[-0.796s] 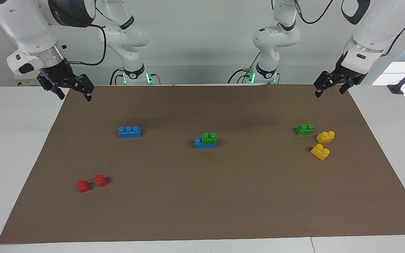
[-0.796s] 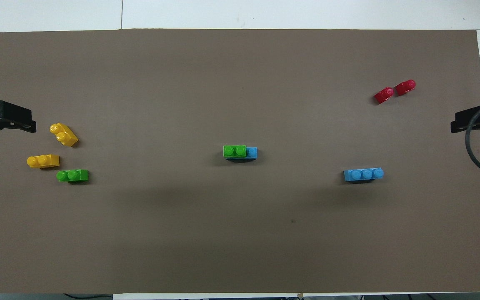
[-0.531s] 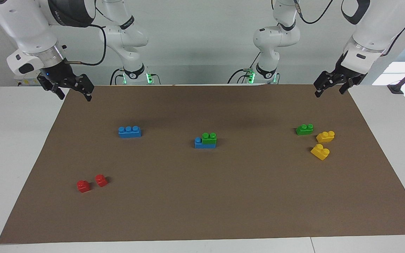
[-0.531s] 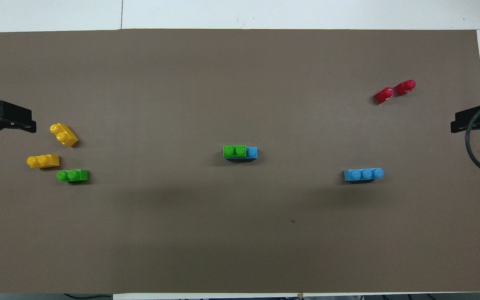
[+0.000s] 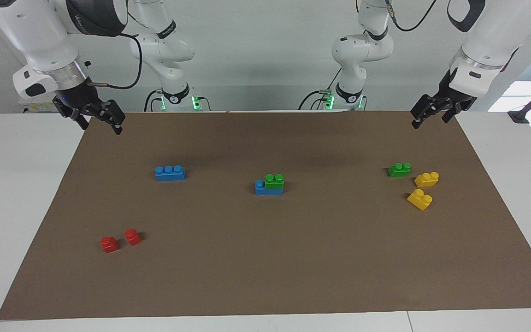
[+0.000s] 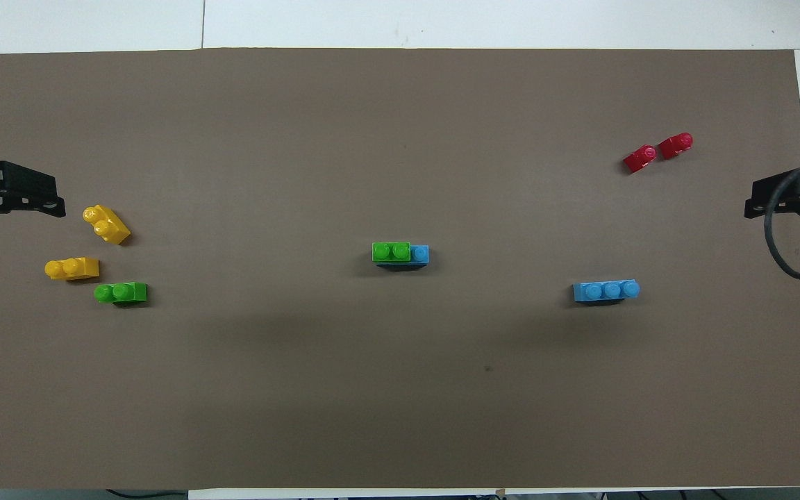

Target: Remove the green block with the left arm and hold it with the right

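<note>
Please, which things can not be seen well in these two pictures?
- Stacked blue brick, overhead view: green block covers all but its end stud.
- Left gripper, overhead view: cut off by the picture edge.
- Right gripper, overhead view: cut off by the edge, partly crossed by a black cable.
- Both arms, facing view: upper parts cut off at the top.
</note>
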Controlling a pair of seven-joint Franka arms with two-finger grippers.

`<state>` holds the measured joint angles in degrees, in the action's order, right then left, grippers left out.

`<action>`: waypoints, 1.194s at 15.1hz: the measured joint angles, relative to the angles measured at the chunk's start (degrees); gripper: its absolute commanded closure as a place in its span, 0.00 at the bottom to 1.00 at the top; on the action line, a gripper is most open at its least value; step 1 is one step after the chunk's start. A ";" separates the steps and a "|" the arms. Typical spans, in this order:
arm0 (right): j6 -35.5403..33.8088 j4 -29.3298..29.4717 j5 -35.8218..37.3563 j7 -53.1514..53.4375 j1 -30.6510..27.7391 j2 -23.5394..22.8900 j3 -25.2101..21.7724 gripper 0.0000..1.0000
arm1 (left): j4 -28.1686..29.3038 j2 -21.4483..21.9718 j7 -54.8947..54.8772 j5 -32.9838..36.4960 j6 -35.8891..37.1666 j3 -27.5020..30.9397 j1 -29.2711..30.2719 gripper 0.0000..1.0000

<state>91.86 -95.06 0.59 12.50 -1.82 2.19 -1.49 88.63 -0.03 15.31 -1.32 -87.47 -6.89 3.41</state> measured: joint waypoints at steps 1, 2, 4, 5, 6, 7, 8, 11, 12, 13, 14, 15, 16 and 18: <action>0.00 -0.29 -0.18 4.03 0.19 0.00 0.18 0.00 | 0.36 0.00 3.57 -0.16 -0.43 -0.31 -0.24 0.00; 0.02 -0.70 -0.70 8.86 0.55 0.00 0.29 0.00 | 0.90 0.02 7.73 -0.23 -0.95 -0.60 -0.95 0.00; 0.51 -1.73 -2.37 19.07 1.50 -0.01 0.36 0.01 | 2.43 0.27 17.19 -0.30 -2.44 -0.80 -3.79 0.00; 1.20 -2.41 -3.43 23.67 1.89 -0.01 0.38 0.01 | 3.51 0.59 22.77 -0.31 -3.67 -0.89 -5.60 0.00; 2.10 -3.35 -4.87 28.28 2.32 -0.02 0.39 0.01 | 4.77 1.04 28.41 -0.31 -5.10 -0.98 -7.41 0.00; 3.21 -4.41 -6.38 33.03 2.79 -0.03 0.40 0.01 | 6.18 1.55 34.13 -0.31 -6.68 -1.07 -9.07 0.00; 4.44 -5.55 -8.07 38.26 3.36 -0.06 0.41 0.01 | 7.84 2.20 40.07 -0.31 -8.60 -1.13 -10.71 0.00; 8.02 -8.27 -14.32 51.33 5.47 -1.02 0.44 0.01 | 12.62 3.96 54.76 -0.32 -14.02 -1.25 -15.19 0.00; 9.17 -8.94 -16.93 54.35 5.85 -1.73 0.44 0.01 | 13.74 4.30 60.14 -0.32 -15.48 -1.25 -16.79 0.00; 10.19 -9.53 -19.48 56.43 6.02 -2.57 0.44 0.01 | 14.74 4.50 65.79 -0.32 -17.04 -1.27 -18.45 0.00; 10.97 -10.02 -21.86 57.74 6.14 -3.52 0.44 0.01 | 15.69 4.57 71.24 -0.32 -18.76 -1.29 -20.18 0.00; 11.62 -10.38 -23.98 58.62 6.37 -4.58 0.44 0.01 | 16.55 4.53 76.23 -0.32 -20.13 -1.30 -21.80 0.00; 12.32 -10.67 -25.63 59.71 6.77 -5.64 0.43 0.01 | 17.33 4.43 80.51 -0.32 -21.08 -1.31 -23.18 0.00; 14.63 -11.59 -29.24 62.15 7.93 -7.56 0.44 0.01 | 18.50 3.49 88.39 -0.32 -22.70 -1.28 -25.64 0.00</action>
<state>106.48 -106.65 -28.65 74.65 6.10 -5.36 -1.05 107.13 3.46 103.70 -1.64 -110.18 -8.17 -22.23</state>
